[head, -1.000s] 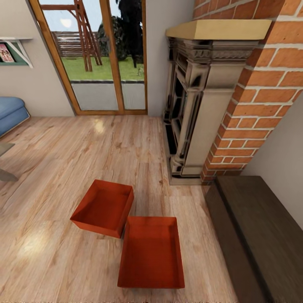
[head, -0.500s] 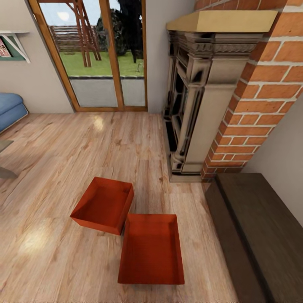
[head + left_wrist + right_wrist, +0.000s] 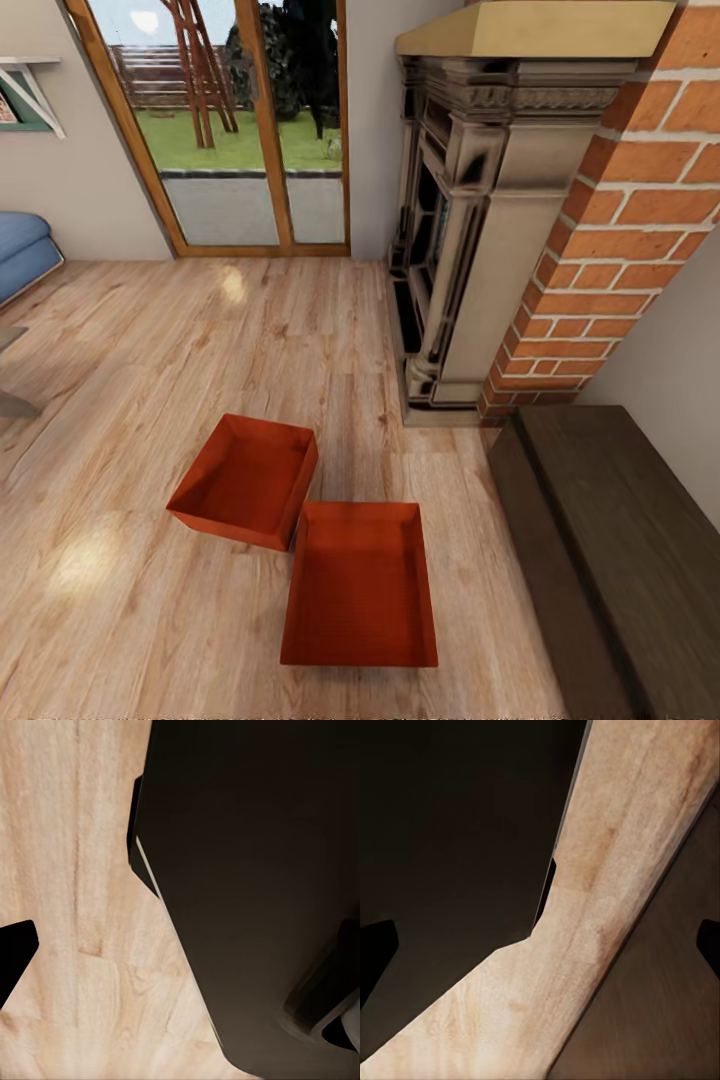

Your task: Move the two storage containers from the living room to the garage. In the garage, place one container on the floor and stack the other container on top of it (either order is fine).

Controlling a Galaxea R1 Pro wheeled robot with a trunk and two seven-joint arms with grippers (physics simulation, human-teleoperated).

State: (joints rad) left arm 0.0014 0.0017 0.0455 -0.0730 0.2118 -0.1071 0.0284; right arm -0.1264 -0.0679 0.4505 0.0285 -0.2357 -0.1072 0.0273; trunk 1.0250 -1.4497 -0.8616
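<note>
Wood floor [image 3: 150, 340], brick fireplace [image 3: 520, 220], glass door [image 3: 240, 130].

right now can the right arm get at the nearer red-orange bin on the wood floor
Probably yes: the nearer red-orange bin lies open on the wood floor with nothing over it. The dark wooden bench stands clear to its right.

2 red-orange storage containers [image 3: 300, 540] on pale wood-plank floor [image 3: 120, 600], red-brick fireplace [image 3: 620, 250]
</note>
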